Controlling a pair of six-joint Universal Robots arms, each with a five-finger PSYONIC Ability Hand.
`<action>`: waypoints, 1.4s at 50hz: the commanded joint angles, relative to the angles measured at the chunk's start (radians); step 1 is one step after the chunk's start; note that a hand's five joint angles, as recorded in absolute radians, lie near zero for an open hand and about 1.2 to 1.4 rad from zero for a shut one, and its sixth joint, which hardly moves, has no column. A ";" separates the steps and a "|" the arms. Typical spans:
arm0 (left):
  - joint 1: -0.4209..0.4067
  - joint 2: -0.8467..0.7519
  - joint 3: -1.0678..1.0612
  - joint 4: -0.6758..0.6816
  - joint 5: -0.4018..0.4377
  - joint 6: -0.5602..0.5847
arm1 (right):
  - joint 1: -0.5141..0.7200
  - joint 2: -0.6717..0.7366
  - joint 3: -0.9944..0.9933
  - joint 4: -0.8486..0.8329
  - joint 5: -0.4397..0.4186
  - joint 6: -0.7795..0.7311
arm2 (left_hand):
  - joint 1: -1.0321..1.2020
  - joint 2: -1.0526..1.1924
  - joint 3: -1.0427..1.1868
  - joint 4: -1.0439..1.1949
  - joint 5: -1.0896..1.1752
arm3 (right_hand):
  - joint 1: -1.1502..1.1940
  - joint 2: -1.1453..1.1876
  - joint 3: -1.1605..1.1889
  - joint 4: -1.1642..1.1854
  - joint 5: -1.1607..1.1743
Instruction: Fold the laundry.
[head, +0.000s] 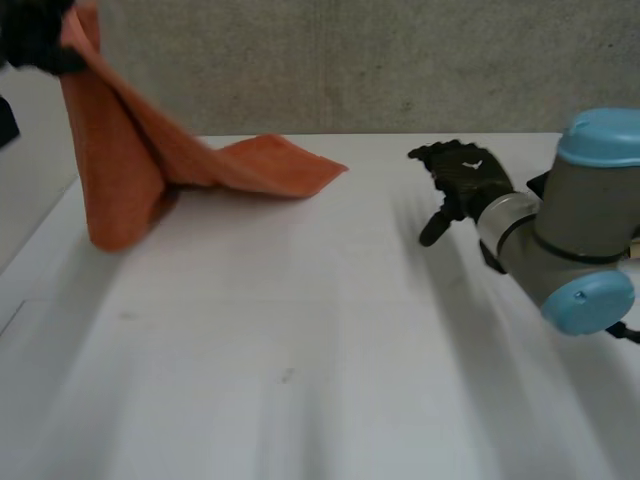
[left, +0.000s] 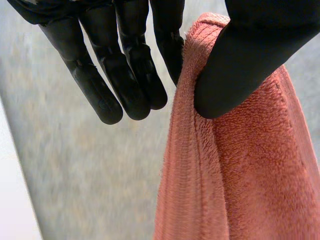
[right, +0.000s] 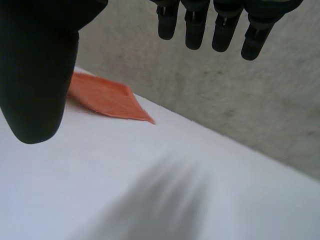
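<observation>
The left hand, partly cut off from view, pinches the orange towel between thumb and fingers, holding one end up. The other end lies on the white bench. The right hand hovers well apart, fingers loosely spread, holding nothing.

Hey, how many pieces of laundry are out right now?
1. An orange towel, its upper end pinched and held up by the left hand at the table's far left, its other end resting on the white table. Others may lie outside the views.
</observation>
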 joint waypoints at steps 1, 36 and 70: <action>-0.043 0.186 0.024 -0.121 0.056 -0.009 | 0.093 0.070 -0.030 0.005 0.000 0.261 | 0.243 0.199 0.205 0.195 0.240 | -0.051 -0.033 -0.034 -0.034 -0.047; -0.161 0.367 0.111 -0.292 0.070 -0.015 | 0.186 0.028 0.181 0.045 -0.012 0.288 | 0.243 0.199 0.205 0.195 0.240 | -0.051 -0.033 -0.034 -0.034 -0.047; -0.117 0.386 0.291 -0.438 -0.024 -0.158 | 0.089 0.024 0.057 -0.220 0.236 0.356 | 0.243 0.199 0.205 0.195 0.240 | 1.171 1.189 1.188 1.188 1.175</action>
